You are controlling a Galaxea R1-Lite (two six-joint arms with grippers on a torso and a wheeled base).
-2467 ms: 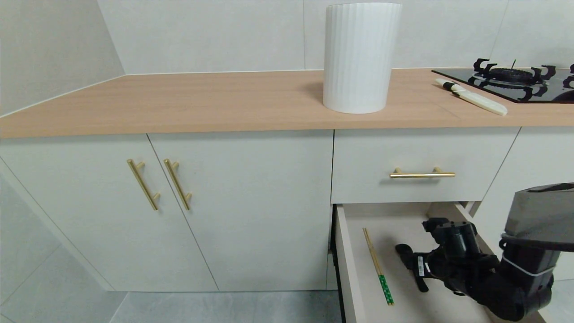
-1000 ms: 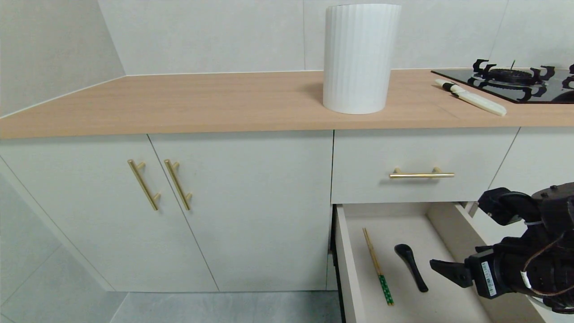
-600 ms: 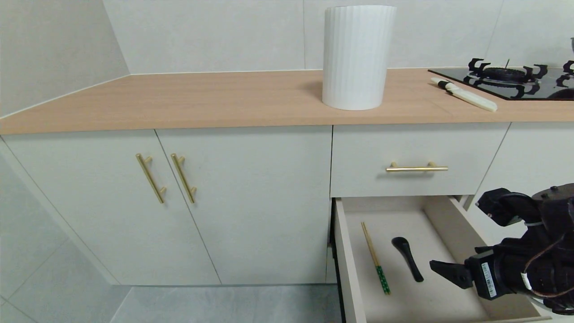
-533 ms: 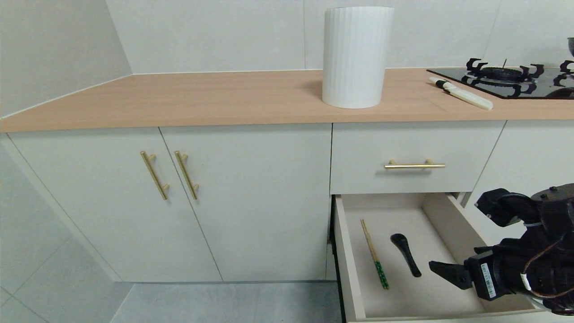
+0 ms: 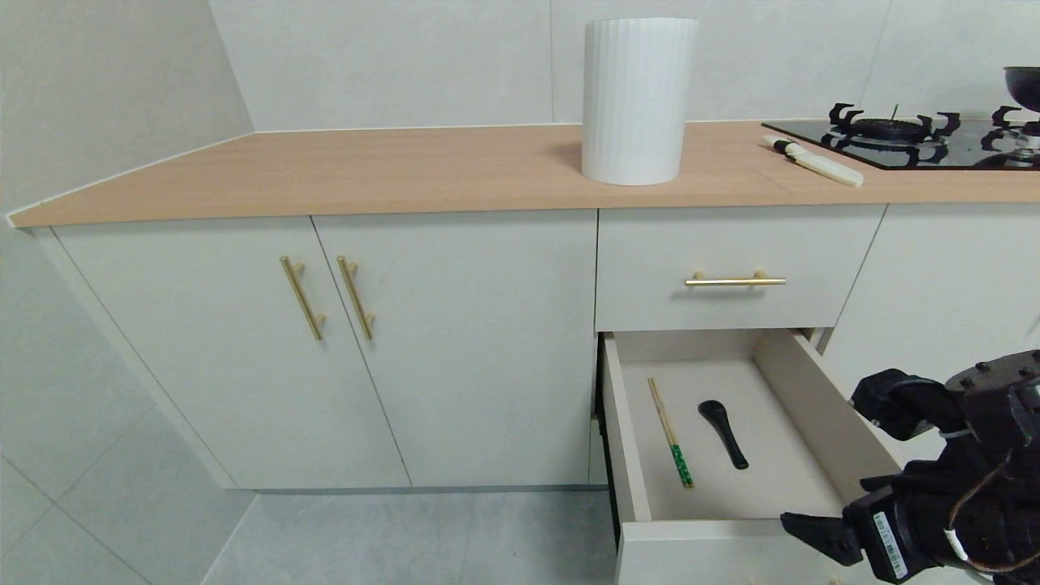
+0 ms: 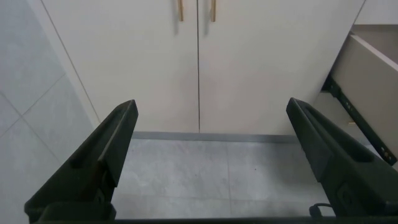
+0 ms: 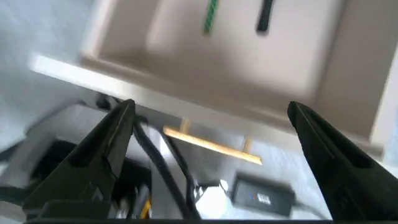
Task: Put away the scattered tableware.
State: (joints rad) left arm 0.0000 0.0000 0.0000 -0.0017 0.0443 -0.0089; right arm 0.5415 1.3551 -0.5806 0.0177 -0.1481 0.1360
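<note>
The spoon (image 5: 722,422) is black, the chopsticks (image 5: 670,444) tan with green-patterned ends

A pair of wooden chopsticks (image 5: 670,444) with green patterned ends lies flat in the open drawer (image 5: 808,402), close to its left wall and running back to front, green ends toward the front edge. Just beside them but apart, nearer the drawer's middle, lies a black spoon (image 5: 722,431), bowl toward the back, handle toward the front. On the countertop (image 5: 406,171), near its front edge by the hob (image 5: 910,146), lies what looks like a cream knife (image 5: 812,160) with a black band, set at an angle.
</note>
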